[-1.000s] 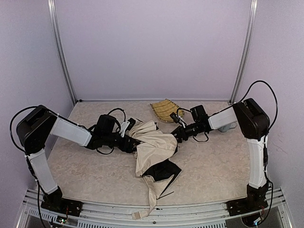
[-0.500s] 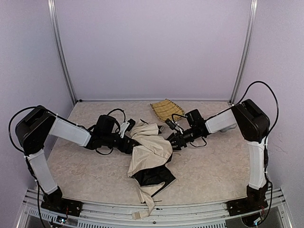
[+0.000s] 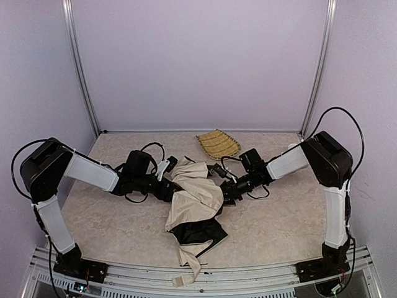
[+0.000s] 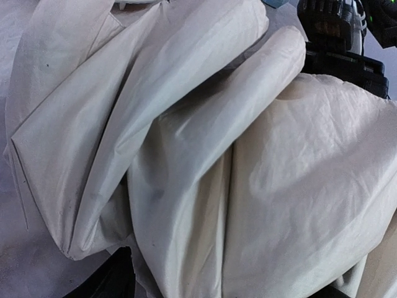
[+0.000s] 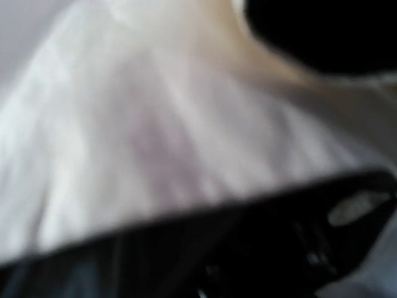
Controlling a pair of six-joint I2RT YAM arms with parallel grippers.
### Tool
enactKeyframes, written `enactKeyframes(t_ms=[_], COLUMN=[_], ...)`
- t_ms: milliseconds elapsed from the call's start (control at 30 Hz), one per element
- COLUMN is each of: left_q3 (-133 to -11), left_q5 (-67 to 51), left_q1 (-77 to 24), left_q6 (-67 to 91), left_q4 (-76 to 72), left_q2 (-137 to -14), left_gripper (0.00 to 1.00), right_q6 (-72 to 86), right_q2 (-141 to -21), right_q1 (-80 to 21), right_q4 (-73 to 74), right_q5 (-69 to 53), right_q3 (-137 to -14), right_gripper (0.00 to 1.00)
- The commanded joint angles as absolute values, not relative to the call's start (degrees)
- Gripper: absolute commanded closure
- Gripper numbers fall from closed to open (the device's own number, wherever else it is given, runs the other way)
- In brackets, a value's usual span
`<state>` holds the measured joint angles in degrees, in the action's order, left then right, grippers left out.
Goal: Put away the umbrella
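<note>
Lying mid-table: we see the umbrella [image 3: 197, 197] as a crumpled heap of cream fabric between the two arms. Its black underside shows at the near edge, and its tan strap [image 3: 184, 279] trails toward the front edge of the table [image 3: 279, 217].
Left gripper: in the top view the left gripper [image 3: 170, 187] meets the heap's left edge, where fabric covers its tips. We cannot tell whether the fingers are parted or closed, or gripping anything.
Right gripper: the right gripper [image 3: 226, 194] sits against the heap's right side. Its fingers are lost among dark ribs and cloth, so we cannot tell how wide it stands or what it holds.
Top view only: we get the whole layout here, including the woven basket tray [image 3: 218, 144] at the far edge, apart from the umbrella.
Left wrist view only: we see the folds and creases of the umbrella [image 4: 205, 161] filling nearly the whole frame. A black part of the right arm [image 4: 338, 46] sits in the upper right corner against the cloth. The dark tips of the left fingers show at the bottom edge.
Right wrist view only: the picture is heavily blurred. Pale umbrella [image 5: 136, 143] cloth crosses the middle, with dark shapes at top right and along the bottom that we cannot identify.
</note>
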<state>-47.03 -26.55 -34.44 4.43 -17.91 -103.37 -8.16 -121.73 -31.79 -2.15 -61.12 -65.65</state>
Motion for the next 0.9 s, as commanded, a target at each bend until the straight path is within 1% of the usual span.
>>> enactKeyframes(t_ms=[0, 67, 200, 333, 367, 567, 867], left_q3=[-46.6, -46.4, -46.3, -46.1, -46.1, -45.0, -41.9], left_q5=[-27.5, -27.7, -28.3, -27.6, -27.1, -19.6, -10.0], left_q1=[-34.7, -34.9, -35.1, -34.9, -34.8, -34.0, -33.1], left_q6=[3.7, 3.9, 4.0, 4.0, 3.8, 2.3, -2.6], left_q4=[-17.7, -17.9, -17.7, -18.3, -18.5, -17.5, -14.0], left_q2=[-102.8, -102.8, -102.4, -99.8, -98.7, -90.2, -75.9], left_gripper=[0.27, 0.28, 0.28, 0.28, 0.28, 0.26, 0.24], right_q6=[-9.5, -10.0, -9.4, -8.6, -8.7, -11.1, -12.8], right_q2=[-123.8, -123.5, -123.1, -122.3, -121.9, -118.3, -103.1], right_q1=[-33.8, -34.1, -34.2, -34.2, -34.2, -34.1, -33.6], right_q4=[0.0, 0.4, -0.8, -2.1, -2.1, -0.2, -8.9], right_q5=[-58.6, -58.3, -58.8, -60.5, -60.9, -60.0, -52.0], right_q3=[-66.5, -66.0, -64.5, -65.1, -65.6, -68.5, -67.4], right_gripper=[0.32, 0.36, 0.70, 0.98, 1.00, 1.00, 1.00])
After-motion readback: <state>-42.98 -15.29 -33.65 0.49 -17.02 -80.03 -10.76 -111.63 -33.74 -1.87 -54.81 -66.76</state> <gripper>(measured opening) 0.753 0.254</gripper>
